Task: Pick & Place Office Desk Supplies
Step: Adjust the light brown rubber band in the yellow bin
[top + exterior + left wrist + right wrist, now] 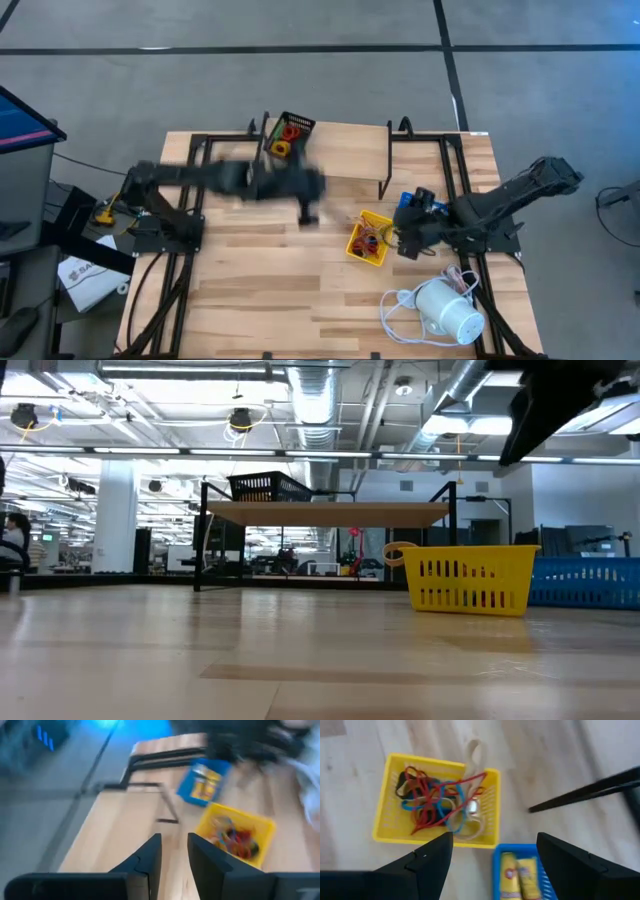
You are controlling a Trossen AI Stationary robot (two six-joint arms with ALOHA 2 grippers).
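Note:
Rubber bands in red, blue and black lie tangled in the yellow tray, with a pale loop hanging over its far wall. Yellow pieces sit in the blue tray. The black mesh tray on the raised shelf holds red and yellow items. My right gripper is open wide and empty, hovering above the yellow tray's edge next to the blue tray. My left gripper hangs over bare table left of the yellow tray, open by a narrow gap with nothing between its fingers.
A white cylindrical device with a coiled white cord lies near the table's right near corner. The raised wooden shelf on black legs stands at the far side. In the low view the yellow tray and blue tray stand side by side.

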